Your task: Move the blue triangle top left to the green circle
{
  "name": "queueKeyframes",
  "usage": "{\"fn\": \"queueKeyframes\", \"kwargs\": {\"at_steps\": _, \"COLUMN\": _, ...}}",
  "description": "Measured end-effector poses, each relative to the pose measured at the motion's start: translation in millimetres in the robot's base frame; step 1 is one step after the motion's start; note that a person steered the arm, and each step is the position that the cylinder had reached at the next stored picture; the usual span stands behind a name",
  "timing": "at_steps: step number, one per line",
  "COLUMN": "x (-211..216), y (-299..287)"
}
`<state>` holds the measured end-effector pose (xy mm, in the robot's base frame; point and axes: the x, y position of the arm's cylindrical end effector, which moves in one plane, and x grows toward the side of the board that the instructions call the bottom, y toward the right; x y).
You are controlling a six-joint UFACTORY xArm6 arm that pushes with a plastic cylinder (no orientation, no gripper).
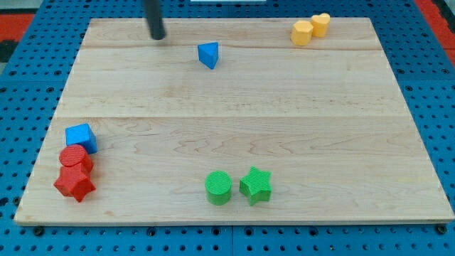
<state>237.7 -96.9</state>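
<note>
The wooden board (234,142) fills the view. My tip (157,36) rests near the view's top, left of the blue triangle (208,55) and apart from it; I carry no pincer, only a rod. The green circle (218,188) sits at the view's bottom beside a green star (256,185), far from the triangle. A blue cube (81,137), red cylinder (75,158) and red star (75,183) cluster bottom left; two yellow blocks (310,29) touch top right.

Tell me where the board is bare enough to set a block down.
Bare: the wide middle between blue triangle and green circle, and the view's right side below the yellow blocks. Crowded: bottom left, with blue cube, red cylinder, red star.
</note>
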Motion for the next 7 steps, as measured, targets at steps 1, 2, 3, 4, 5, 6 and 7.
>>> {"fn": "queueKeyframes", "kwargs": {"at_steps": 1, "x": 15, "y": 42}}
{"fn": "queueKeyframes", "kwargs": {"at_steps": 2, "x": 64, "y": 20}}
{"fn": "queueKeyframes", "kwargs": {"at_steps": 3, "x": 63, "y": 29}}
{"fn": "queueKeyframes", "kwargs": {"at_steps": 4, "x": 36, "y": 27}}
{"fn": "queueKeyframes", "kwargs": {"at_steps": 5, "x": 22, "y": 47}}
{"fn": "queueKeyframes", "kwargs": {"at_steps": 6, "x": 41, "y": 68}}
{"fn": "queueKeyframes", "kwargs": {"at_steps": 7, "x": 84, "y": 50}}
